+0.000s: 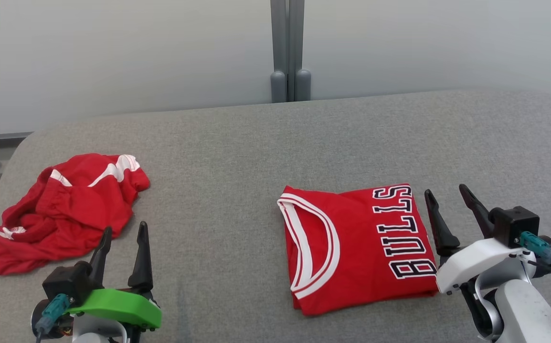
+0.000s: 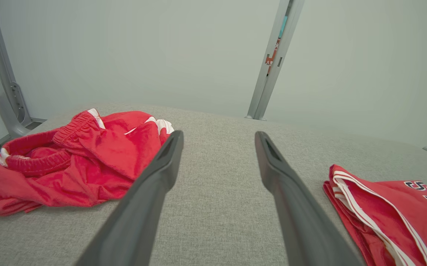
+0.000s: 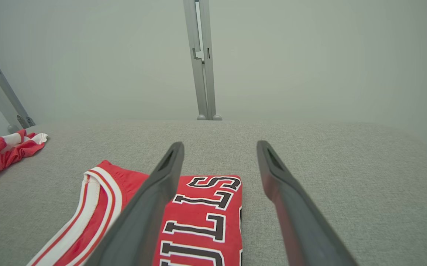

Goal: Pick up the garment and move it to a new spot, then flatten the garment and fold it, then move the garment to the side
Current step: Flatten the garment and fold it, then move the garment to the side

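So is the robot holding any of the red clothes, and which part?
Nothing is held. The left gripper and right gripper are open and empty, near the shorts and jersey.

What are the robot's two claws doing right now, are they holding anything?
Left gripper: open, holding nothing.
Right gripper: open, holding nothing.

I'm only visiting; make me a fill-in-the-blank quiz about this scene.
The folded red jersey on the grey fabric-covered table reads ____ in black letters.
The crumpled red-and-white shorts lie to the robot's ____.
The left fingers and right fingers both stand ____, holding nothing.
Missing words: BULLS; left; open.
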Controlling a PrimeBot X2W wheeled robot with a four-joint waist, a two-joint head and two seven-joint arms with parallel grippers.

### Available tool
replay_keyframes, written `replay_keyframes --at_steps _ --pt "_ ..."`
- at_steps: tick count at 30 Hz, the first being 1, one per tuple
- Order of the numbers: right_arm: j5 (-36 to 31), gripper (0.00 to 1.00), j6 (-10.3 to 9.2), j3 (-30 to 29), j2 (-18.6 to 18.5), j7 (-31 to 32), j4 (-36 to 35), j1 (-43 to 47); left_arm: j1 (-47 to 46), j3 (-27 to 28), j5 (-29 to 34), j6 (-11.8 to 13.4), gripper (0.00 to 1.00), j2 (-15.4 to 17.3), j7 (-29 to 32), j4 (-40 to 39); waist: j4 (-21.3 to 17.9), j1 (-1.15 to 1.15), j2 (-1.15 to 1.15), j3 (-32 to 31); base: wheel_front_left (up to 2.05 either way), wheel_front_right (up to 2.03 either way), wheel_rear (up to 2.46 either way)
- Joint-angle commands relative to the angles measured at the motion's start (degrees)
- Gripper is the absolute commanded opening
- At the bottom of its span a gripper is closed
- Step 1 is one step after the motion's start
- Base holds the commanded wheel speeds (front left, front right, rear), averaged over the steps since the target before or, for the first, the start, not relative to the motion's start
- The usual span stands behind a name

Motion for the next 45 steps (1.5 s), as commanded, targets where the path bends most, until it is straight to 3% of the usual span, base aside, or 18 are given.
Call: replay_keyframes --at_steps 1,18,27,41,42,44,45 --pt "0.7 1.0 -0.01 0.1 0.0 0.3 0.3 -0.6 -0.1 0.4 0.5 -0.1 1.0 0.1 0.0 -0.1 0.1 0.0 0.0 0.1 0.0 0.0 0.0" --pt "1.1 1.0 -0.02 -0.5 0.3 2.6 0.9 -1.4 -1.1 0.6 0.4 -0.1 1.0 -0.3 0.0 -0.8 0.1 0.0 0.0 2.0 0.0 0.0 0.0" --pt "3.3 1.0 -0.01 -2.8 0.9 26.5 6.9 -5.9 -2.3 0.2 0.8 -0.1 1.0 -0.5 0.0 -1.5 0.5 0.0 0.0 4.4 0.0 0.0 0.0" --pt "4.9 1.0 -0.01 -0.1 0.0 37.9 19.9 -11.6 -6.1 -2.4 0.3 -0.1 1.0 0.4 0.0 -2.1 4.5 0.0 0.0 9.8 0.0 0.0 0.0" --pt "5.1 0.88 -0.01 0.7 -0.1 38.8 20.9 -11.6 -6.2 -2.4 0.3 -0.1 1.0 0.4 0.0 -2.2 4.7 0.0 0.0 10.0 0.0 0.0 0.0" --pt "5.5 0.0 -0.01 2.0 -0.5 39.6 21.7 -12.1 -6.5 -2.2 0.4 -0.1 1.0 0.4 0.0 -2.5 4.7 0.0 0.0 10.5 0.0 0.0 0.0" --pt "5.5 0.0 -0.01 3.0 -0.7 40.4 21.9 -12.4 -6.6 -2.0 0.4 -0.1 1.0 0.5 0.0 -2.7 4.6 0.0 0.0 10.8 0.0 0.0 0.0"
